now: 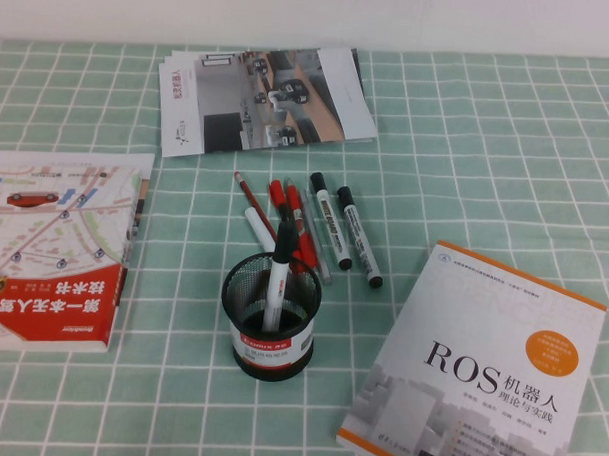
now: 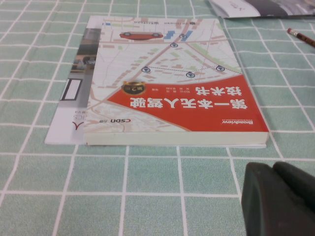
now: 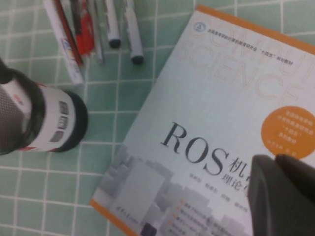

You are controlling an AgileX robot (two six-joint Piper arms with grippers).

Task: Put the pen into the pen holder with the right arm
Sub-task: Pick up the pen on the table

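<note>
Standing upright in pen holder (image 1: 270, 327) near surface's front edge: pen (image 1: 278, 284) | right claw (image 3: 283, 194) closed, empty, over ROS book (image 1: 489, 375) | left claw (image 2: 275, 199) beside map book (image 2: 172, 83), closed

The pen (image 1: 277, 279), white-barrelled with a black cap, stands almost upright in the pen holder (image 1: 270, 332), its cap poking above the rim and leaning slightly toward the upper right. The holder is a round black mesh cup with a white, red-striped label low on its wall, upright on the checked cloth, lower centre of the high view.
</note>
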